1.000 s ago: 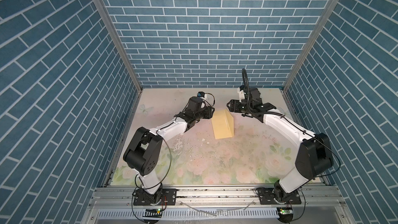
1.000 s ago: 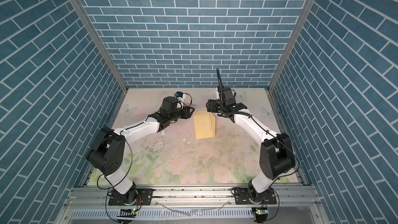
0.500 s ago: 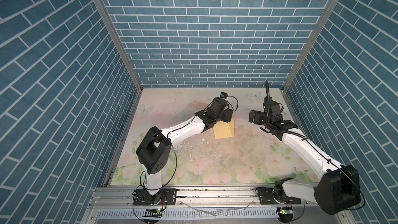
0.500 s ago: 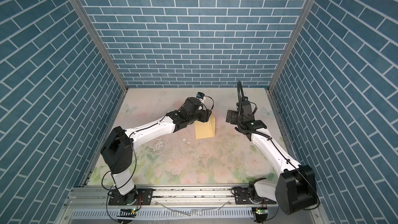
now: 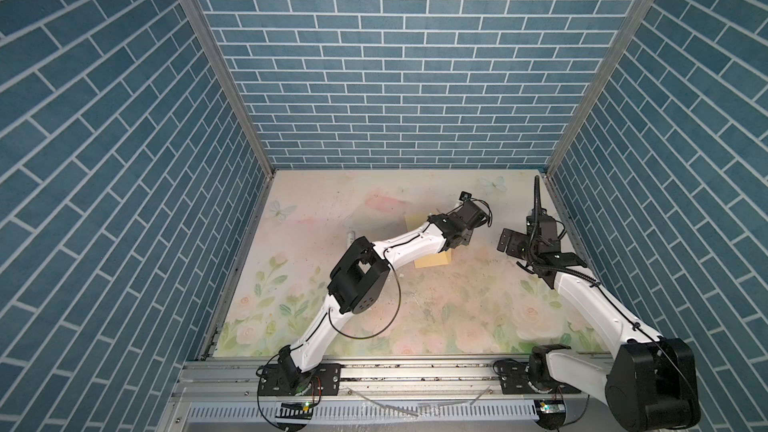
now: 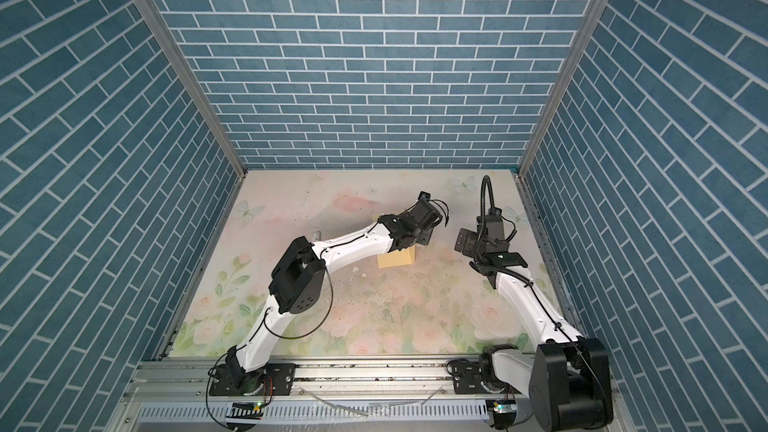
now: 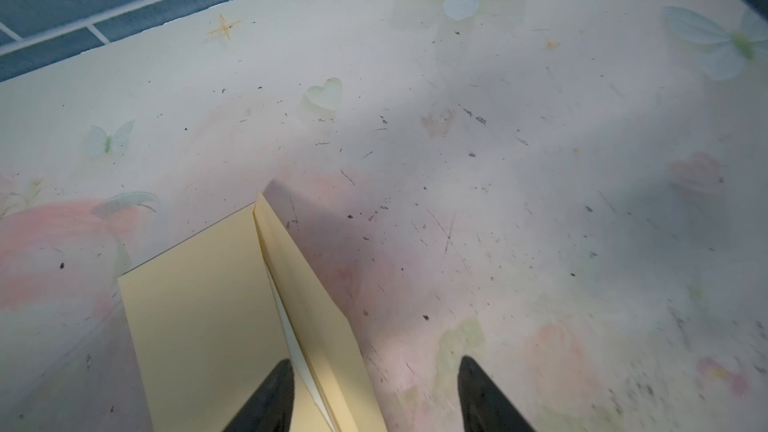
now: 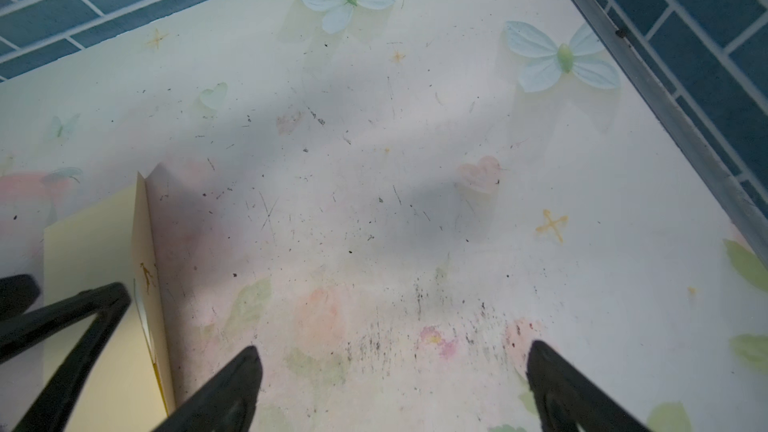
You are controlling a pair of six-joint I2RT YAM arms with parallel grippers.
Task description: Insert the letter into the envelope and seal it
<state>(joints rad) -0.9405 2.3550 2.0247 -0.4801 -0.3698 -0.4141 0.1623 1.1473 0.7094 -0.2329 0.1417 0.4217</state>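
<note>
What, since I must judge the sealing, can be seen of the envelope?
The envelope is plain pale-yellow paper, lying flat on the floral table, partly hidden under the left arm in both top views. Its flap stands raised along the fold, unsealed, with a small brownish mark on it and a pale edge showing inside. The open left gripper straddles the flap; contact is unclear.
</note>
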